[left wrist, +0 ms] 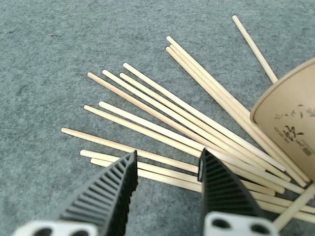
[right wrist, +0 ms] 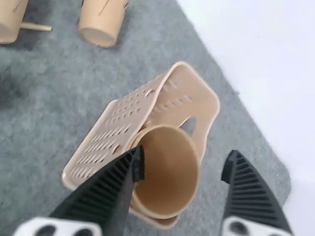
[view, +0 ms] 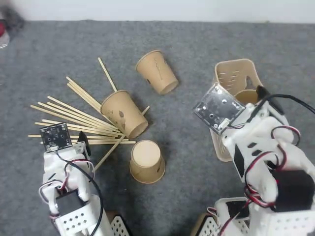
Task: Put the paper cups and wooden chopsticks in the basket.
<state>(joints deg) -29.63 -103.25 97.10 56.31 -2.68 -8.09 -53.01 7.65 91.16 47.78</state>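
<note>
**Two cups in basket; three cups and all chopsticks on mat**

Left gripper (left wrist: 167, 157): jaws apart and holding nothing. It is poised just above the near ends of the chopsticks (left wrist: 167, 113). The chopsticks lie fanned out on the grey mat (view: 197, 44). The far ends of the fan run under a first cup (view: 124, 114), which lies on its side. A second cup (view: 156, 72) lies on its side further back. A third cup (view: 146, 161) appears to stand mouth down beside the fan.

Right gripper (right wrist: 184, 155): jaws wide apart and gripping nothing, positioned over the basket (right wrist: 123, 118). Two nested cups sit inside the basket with their mouths towards the gripper.
</note>
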